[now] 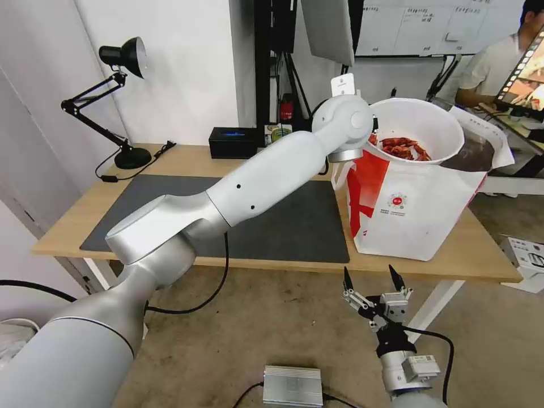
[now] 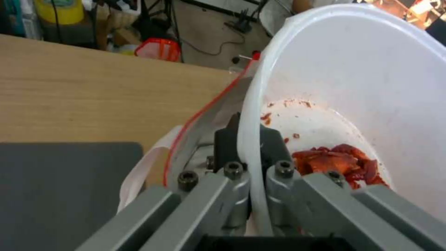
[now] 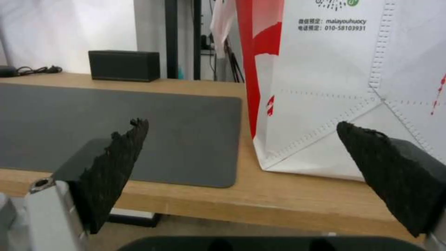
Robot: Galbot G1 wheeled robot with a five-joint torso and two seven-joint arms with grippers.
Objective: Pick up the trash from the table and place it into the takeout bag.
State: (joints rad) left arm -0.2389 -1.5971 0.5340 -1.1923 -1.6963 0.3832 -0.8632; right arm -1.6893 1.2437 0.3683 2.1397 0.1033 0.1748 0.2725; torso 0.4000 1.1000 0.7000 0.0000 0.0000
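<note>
My left gripper (image 2: 248,135) is shut on the rim of the trash, a white round bowl (image 1: 420,122) with red scraps (image 2: 341,164) at its bottom. I hold the bowl tilted at the open mouth of the takeout bag (image 1: 408,212), which stands white and red on the right end of the table (image 1: 170,160). One finger sits inside the rim and one outside. My right gripper (image 1: 371,279) hangs open and empty just in front of the table's front edge, above the height of its top, facing the takeout bag (image 3: 334,90).
A dark grey mat (image 1: 294,224) covers the table's middle. A black box (image 1: 232,141) and a black desk lamp (image 1: 122,102) stand along the far edge. On the floor lie a silver box (image 1: 292,385) and a white carton (image 1: 524,255).
</note>
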